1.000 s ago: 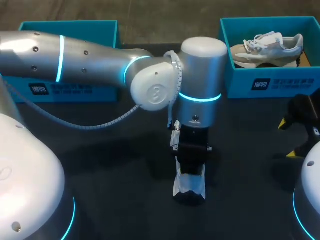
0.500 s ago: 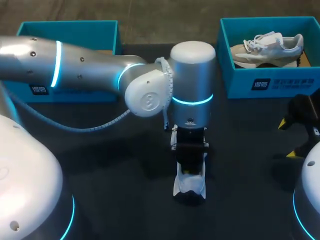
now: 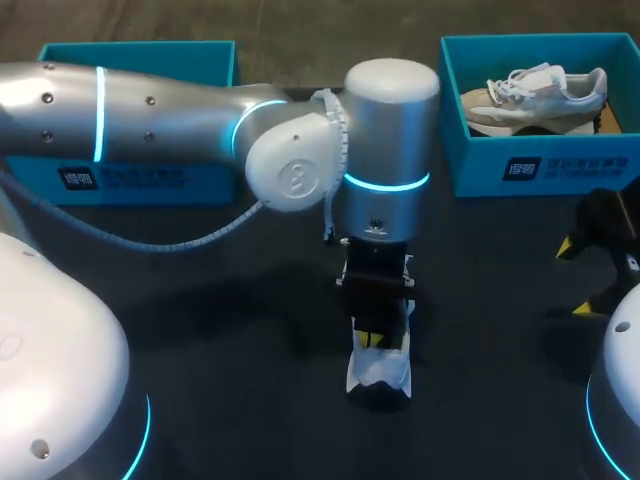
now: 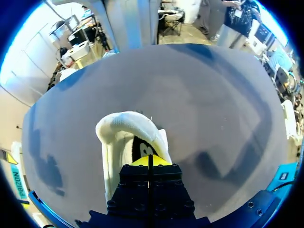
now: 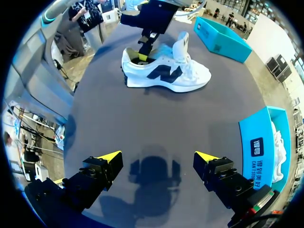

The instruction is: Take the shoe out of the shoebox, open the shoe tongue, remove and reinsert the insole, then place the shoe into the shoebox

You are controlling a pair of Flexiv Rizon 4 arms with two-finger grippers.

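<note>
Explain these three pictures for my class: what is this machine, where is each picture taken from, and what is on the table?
This is a robot with two arms, each ending in a two-fingered gripper with yellow tips. The head view looks down on the table from above and behind the robot; the two round pictures come from cameras on its wrists. On the dark table stands a white shoe. The left gripper points down into its heel opening, fingers together; whether they pinch anything is hidden. The right gripper hangs open over the table, holding nothing. Farther back are two blue boxes: the left box, and the right box, which holds a second shoe.
</note>
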